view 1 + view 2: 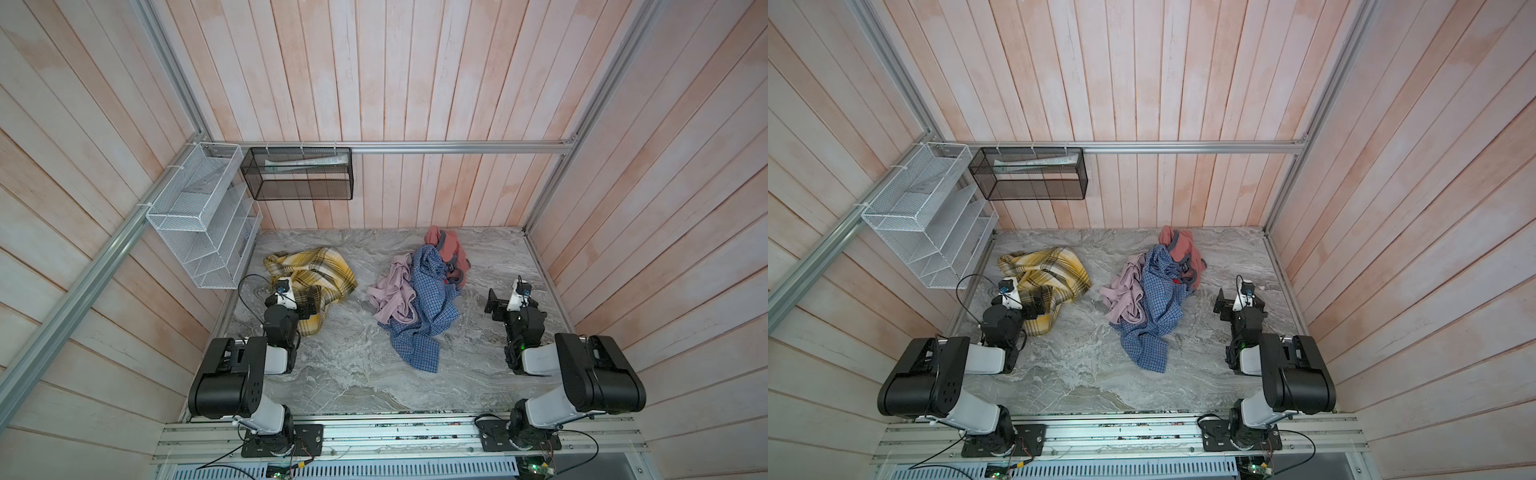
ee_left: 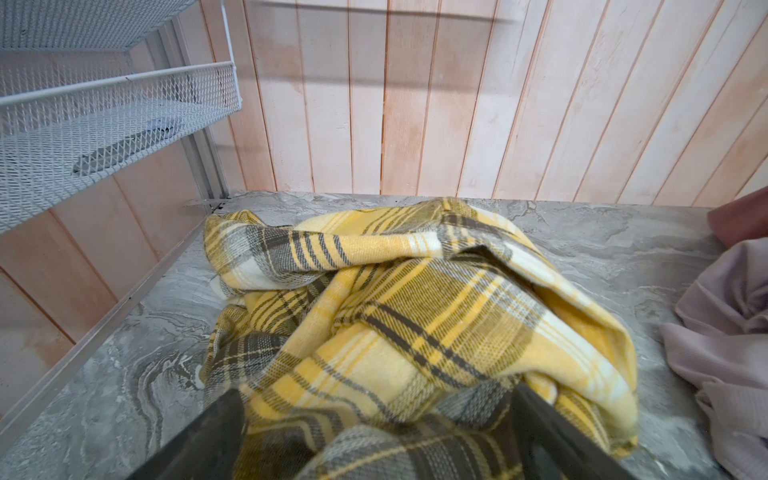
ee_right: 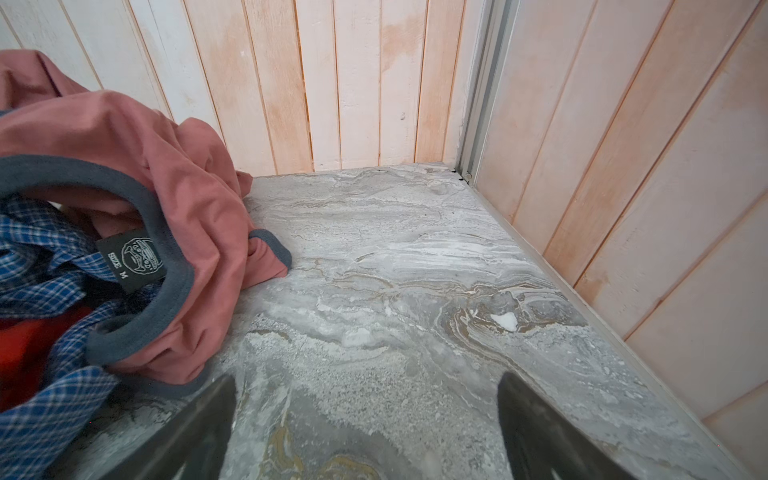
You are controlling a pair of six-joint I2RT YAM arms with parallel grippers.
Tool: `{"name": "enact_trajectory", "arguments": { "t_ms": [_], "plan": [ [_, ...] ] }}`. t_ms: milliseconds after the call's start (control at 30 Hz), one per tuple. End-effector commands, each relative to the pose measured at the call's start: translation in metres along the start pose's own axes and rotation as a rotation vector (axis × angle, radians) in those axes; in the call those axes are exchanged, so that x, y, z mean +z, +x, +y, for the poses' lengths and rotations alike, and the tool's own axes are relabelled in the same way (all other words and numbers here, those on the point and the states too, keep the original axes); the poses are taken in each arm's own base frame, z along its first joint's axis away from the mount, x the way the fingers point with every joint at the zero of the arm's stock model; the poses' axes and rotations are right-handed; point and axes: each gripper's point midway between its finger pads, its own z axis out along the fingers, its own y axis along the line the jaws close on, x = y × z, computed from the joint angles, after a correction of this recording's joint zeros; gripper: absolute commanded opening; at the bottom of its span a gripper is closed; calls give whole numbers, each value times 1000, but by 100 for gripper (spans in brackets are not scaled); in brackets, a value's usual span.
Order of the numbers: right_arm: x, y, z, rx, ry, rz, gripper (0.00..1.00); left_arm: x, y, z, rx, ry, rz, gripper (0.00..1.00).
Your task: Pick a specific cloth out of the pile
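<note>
Lying left on the table (image 1: 353,374), the cloth (image 1: 309,274) sits well apart from the pile (image 1: 419,291) at its 3 o'clock in both top views. The left gripper (image 1: 311,304) hangs over its near folds, jaws wide, gripping nothing, most cloth spreading toward 12 o'clock. The right gripper (image 1: 494,305), equally wide and empty, is past the pile, so the left arm is nearer.

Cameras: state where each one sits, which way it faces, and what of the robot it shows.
Top views: high above the base rail, looking down on the table; left arm and right arm show.
Left wrist: on the left arm, facing the cloth and back wall; left gripper open.
Right wrist: on the right arm, facing the table's far corner; right gripper open.
Shared: both wrist views catch the pile.
</note>
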Motion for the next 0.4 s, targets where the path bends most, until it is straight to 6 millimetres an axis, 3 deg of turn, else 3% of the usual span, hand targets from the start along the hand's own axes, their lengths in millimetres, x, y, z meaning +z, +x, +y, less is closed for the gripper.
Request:
{"name": "enact_trajectory", "arguments": {
  "t_ms": [0, 367],
  "plan": [
    [2, -10, 1, 5, -8, -23, 98, 0, -5, -4, 10, 20, -12, 100],
    [2, -9, 1, 5, -7, -22, 98, 1, -5, -3, 8, 15, -10, 100]
  ]
}}
